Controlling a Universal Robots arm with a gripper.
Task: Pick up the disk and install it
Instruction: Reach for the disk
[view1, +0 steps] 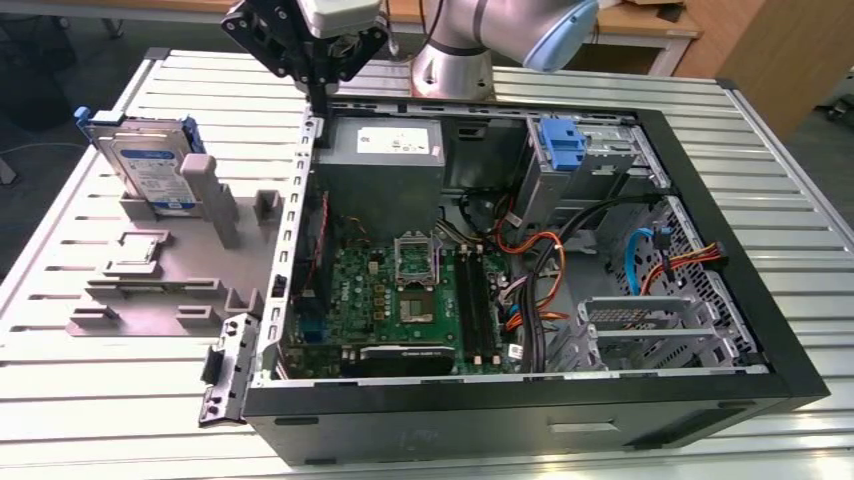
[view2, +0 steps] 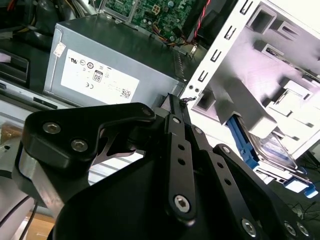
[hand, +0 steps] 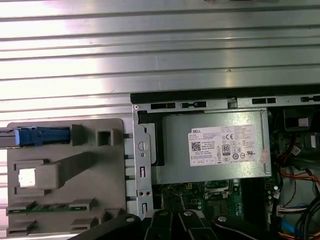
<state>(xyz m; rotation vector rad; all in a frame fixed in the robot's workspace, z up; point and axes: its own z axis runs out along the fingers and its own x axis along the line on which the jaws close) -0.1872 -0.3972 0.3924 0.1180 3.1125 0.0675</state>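
A ribbed metal table (view1: 107, 420) carries an open computer case (view1: 534, 425) beside a grey holder block (view1: 160, 292).

Silver-grey disk (view1: 140, 165) (blue-framed), green motherboard (view1: 387, 300)

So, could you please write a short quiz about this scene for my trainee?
1. Fill in: in the exterior view, the grey plastic fixture lies on the exterior view's ___ of the open black computer case.
2. True or false: the black gripper holds the silver-grey disk in its blue plastic carrier.
3. Choose one: the disk is A) standing upright in the fixture; B) lying flat on the fixture; C) installed inside the case.

Key: 1 left; 2 false; 3 A.
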